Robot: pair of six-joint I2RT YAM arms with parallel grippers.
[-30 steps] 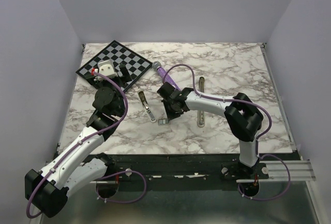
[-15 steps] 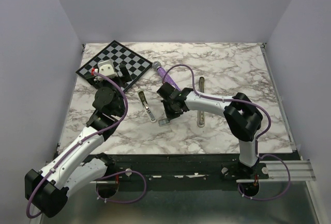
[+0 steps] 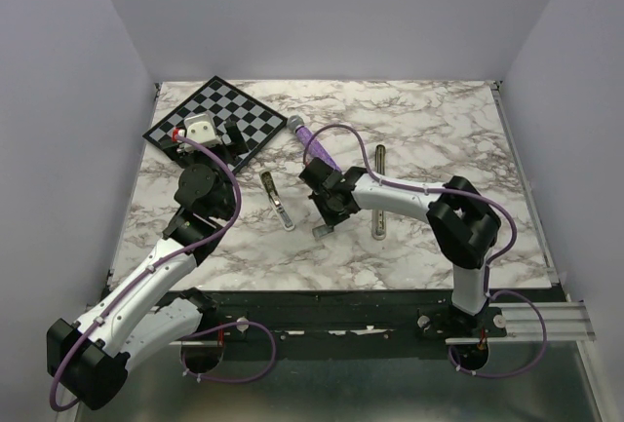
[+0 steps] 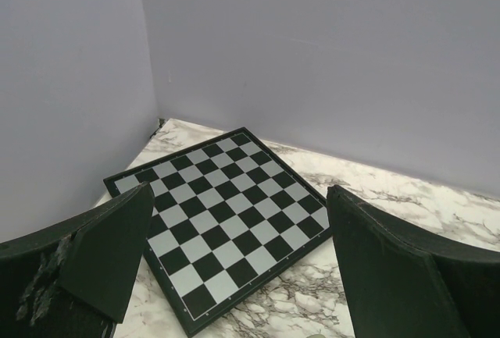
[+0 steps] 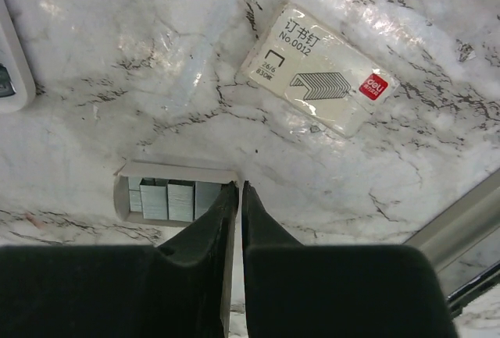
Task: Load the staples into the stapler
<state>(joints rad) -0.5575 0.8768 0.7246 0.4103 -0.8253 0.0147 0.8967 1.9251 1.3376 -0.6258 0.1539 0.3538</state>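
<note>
Silver-grey staples point(image 5: 167, 200) lie in blocks inside a small cream tray point(image 5: 176, 172) on the marble. My right gripper point(image 5: 238, 190) is shut on that tray's end wall, one finger inside and one outside. From above, the tray point(image 3: 321, 230) shows just below the right gripper point(image 3: 328, 219). Two opened staplers lie flat, one point(image 3: 277, 200) to its left and one point(image 3: 378, 194) to its right. My left gripper point(image 4: 234, 275) hangs open and empty over the chessboard point(image 4: 226, 221), far from the staples.
A cream staple box sleeve point(image 5: 316, 69) with a red label lies beyond the tray. Stapler parts cross the right wrist view's left edge point(image 5: 11, 65) and lower right corner point(image 5: 457, 229). A purple pen-like object point(image 3: 310, 139) lies behind the right gripper. The chessboard point(image 3: 249, 115) fills the far left corner.
My right gripper has closed on the tray's end wall and shifted a little to the right, dragging the tray with it. The left arm has not moved.
</note>
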